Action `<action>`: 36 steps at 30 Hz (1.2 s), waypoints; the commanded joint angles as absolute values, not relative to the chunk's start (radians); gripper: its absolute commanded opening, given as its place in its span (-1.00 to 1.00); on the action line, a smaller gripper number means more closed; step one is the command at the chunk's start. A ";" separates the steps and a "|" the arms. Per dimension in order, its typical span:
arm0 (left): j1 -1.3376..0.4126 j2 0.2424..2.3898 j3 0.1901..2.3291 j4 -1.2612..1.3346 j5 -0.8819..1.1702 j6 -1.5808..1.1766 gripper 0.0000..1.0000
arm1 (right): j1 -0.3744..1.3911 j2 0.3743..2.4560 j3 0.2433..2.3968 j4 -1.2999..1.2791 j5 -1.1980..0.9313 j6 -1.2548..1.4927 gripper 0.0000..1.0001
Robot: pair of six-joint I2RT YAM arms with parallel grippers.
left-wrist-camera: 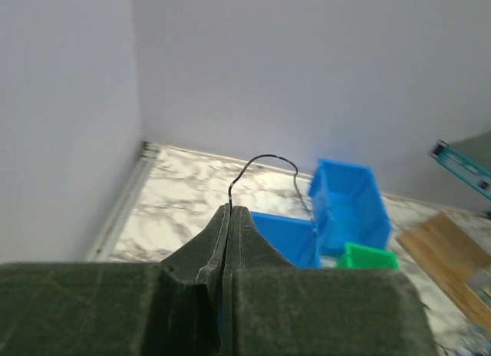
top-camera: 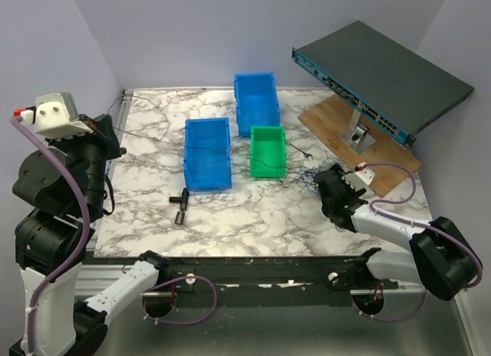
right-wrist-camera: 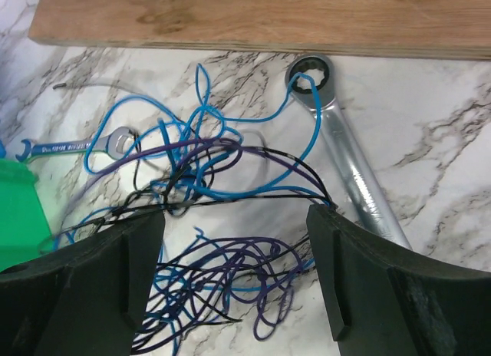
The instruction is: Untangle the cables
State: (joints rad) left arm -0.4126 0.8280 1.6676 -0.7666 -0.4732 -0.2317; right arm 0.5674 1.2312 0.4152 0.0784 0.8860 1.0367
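Left gripper [left-wrist-camera: 230,212] pinched shut on black wire [left-wrist-camera: 261,159], up high at far left. Right gripper [right-wrist-camera: 234,241] jaws wide, hovering over cables [right-wrist-camera: 207,179] knotted beside wrench [right-wrist-camera: 349,168]. I'd close on single blue strand [right-wrist-camera: 202,84], not bunch, and keep clear of wrench

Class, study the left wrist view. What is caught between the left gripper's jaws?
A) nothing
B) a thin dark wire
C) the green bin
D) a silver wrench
B: the left gripper is closed, and a thin dark wire arcs up from between its jaws.
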 commanded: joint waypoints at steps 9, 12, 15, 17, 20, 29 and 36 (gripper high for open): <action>-0.395 0.727 1.505 -0.769 -0.503 -0.212 -1.00 | 0.557 1.207 0.402 0.025 0.972 1.097 0.64; -0.396 0.738 1.404 -0.804 -0.285 -0.292 -1.00 | 0.557 1.217 0.414 0.039 0.948 1.045 0.65; -0.395 0.740 1.269 -0.787 -0.094 -0.328 -1.00 | 0.557 1.216 0.416 0.097 0.884 0.953 0.66; -0.399 0.749 1.192 -0.779 -0.005 -0.352 -1.00 | 0.557 1.209 0.408 0.160 0.811 0.859 0.68; -0.423 0.749 1.082 -0.752 0.047 -0.370 -0.96 | 0.557 1.181 0.370 0.311 0.642 0.720 0.78; -0.584 0.815 0.847 -0.611 0.041 -0.433 0.09 | 0.557 1.169 0.333 0.405 0.544 0.672 0.83; -0.691 1.001 0.843 -0.533 0.025 -0.395 0.60 | 0.556 1.181 0.337 0.416 0.514 0.663 0.83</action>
State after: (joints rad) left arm -0.6479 0.9119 0.8352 -0.6224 0.0109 -0.4175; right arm 0.5610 1.1736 0.3370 0.3756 0.5568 0.6899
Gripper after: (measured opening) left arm 0.796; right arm 0.915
